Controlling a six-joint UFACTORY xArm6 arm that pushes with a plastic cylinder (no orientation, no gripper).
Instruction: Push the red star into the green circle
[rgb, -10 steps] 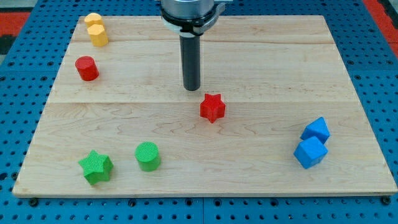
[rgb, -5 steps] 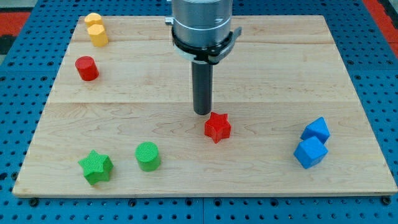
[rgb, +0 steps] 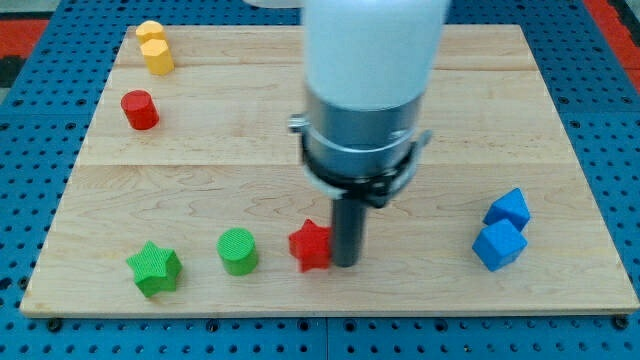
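Observation:
The red star (rgb: 310, 245) lies near the view's bottom, a short gap to the right of the green circle (rgb: 238, 251). My tip (rgb: 346, 264) stands against the star's right side, and the rod hides the star's right edge. The star and the green circle are apart.
A green star (rgb: 154, 268) sits at the bottom left, left of the green circle. A red cylinder (rgb: 140, 109) and two yellow blocks (rgb: 154, 47) lie at the top left. Two blue blocks (rgb: 502, 230) sit at the right. The wooden board (rgb: 560, 130) ends just below the star.
My tip moved toward the view's bottom and came round to the star's right side. The red star slid down and left, closer to the green circle.

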